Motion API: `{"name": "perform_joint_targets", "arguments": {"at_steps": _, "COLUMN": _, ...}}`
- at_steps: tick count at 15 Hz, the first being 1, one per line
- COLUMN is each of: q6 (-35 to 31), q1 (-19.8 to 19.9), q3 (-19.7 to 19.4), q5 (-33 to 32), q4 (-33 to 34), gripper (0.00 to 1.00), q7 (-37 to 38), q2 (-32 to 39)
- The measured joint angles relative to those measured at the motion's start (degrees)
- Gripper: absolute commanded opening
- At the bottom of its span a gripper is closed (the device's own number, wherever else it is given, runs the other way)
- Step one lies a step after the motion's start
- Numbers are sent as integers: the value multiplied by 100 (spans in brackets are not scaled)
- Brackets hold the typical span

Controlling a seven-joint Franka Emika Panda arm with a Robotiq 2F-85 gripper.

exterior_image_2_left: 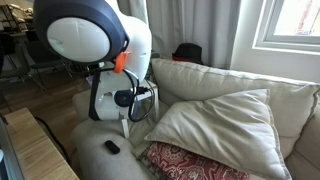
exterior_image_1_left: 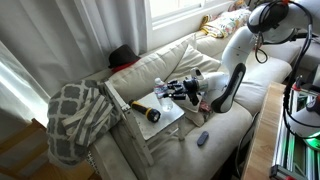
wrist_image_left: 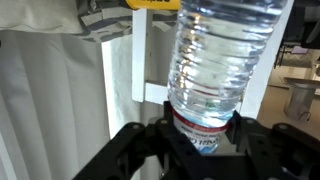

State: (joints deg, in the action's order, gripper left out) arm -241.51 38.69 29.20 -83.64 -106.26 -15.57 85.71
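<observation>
Clear plastic water bottle [wrist_image_left: 220, 60] was pinched tight at its labelled end by the claw [wrist_image_left: 202, 138], standing upright just above a small white chair [exterior_image_1_left: 172, 122] on the sofa [exterior_image_1_left: 235, 125]. A yellow-and-black tool [exterior_image_1_left: 147, 110] lay on that chair, with a checkered blanket [exterior_image_1_left: 80, 115] further left.

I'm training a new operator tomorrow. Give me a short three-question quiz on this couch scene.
1. True or false: the claw is shut on a clear water bottle.
2. What lies on the white chair near the claw? A) a yellow and black tool B) a mug C) a book
3. Fill in: the small dark gadget lies on the ____.
Key: 1 true; 2 A; 3 couch.
</observation>
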Motion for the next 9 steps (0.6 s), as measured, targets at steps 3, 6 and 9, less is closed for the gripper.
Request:
{"name": "perform_joint_targets", "arguments": {"at_steps": 3, "q6": 3, "q1": -13, "q3": -69, "q5": 12, "q4": -33, "gripper": 24, "q7": -25, "q2": 3}}
{"name": "perform_joint_targets", "arguments": {"at_steps": 6, "q6": 3, "q1": -50, "q3": -205, "q5": 41, "q4": -32, "gripper": 24, "q7": -32, "q2": 5}}
{"name": "perform_joint_targets", "arguments": {"at_steps": 9, "q6": -4, "q1": -63, "q3": -275, "q5": 50, "q4": -35, "gripper": 76, "q7": -32, "q2": 3}}
